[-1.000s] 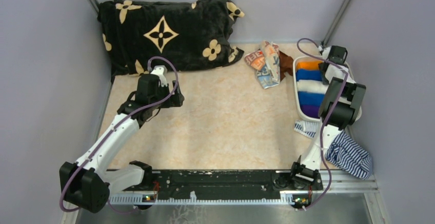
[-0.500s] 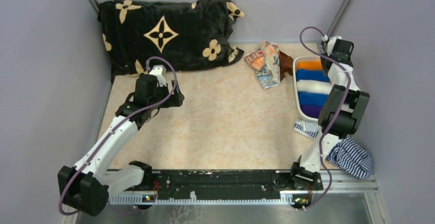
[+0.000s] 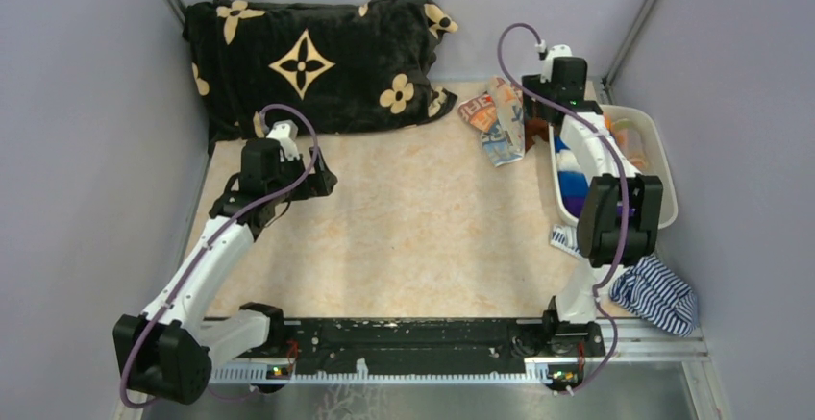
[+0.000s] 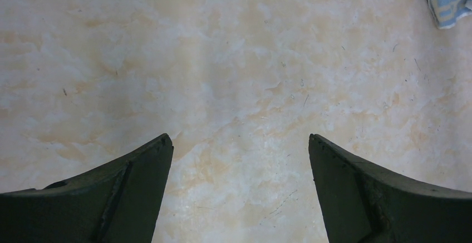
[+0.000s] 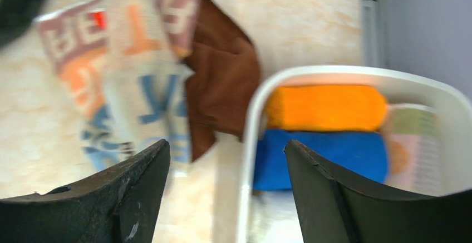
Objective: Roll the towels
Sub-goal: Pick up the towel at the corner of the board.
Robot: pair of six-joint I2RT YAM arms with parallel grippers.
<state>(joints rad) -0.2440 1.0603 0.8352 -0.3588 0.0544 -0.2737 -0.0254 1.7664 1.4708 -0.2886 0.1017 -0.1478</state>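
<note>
Right wrist view puts my right gripper (image 5: 226,145), jaws wide and empty, over the rim of the white plastic tub (image 5: 249,143) at the far right corner of the bench (image 3: 423,228). In the tub lie an orange towel roll (image 5: 325,107) and a blue towel roll (image 5: 323,151). Just left of the tub lie the plain brown towel (image 5: 222,82) and the pale printed towel (image 5: 139,87). I judge it best to pinch one free corner only and drag that towel flat mid-bench, where my left gripper (image 4: 239,138) hangs wide. The towel's block lettering is too blurred to read.

White-and-black left arm (image 3: 202,261) stretched forward, black two-finger left gripper (image 4: 239,143) jaws apart; white-and-black right arm (image 3: 591,151) reaching far, right gripper (image 5: 225,145) jaws apart.
</note>
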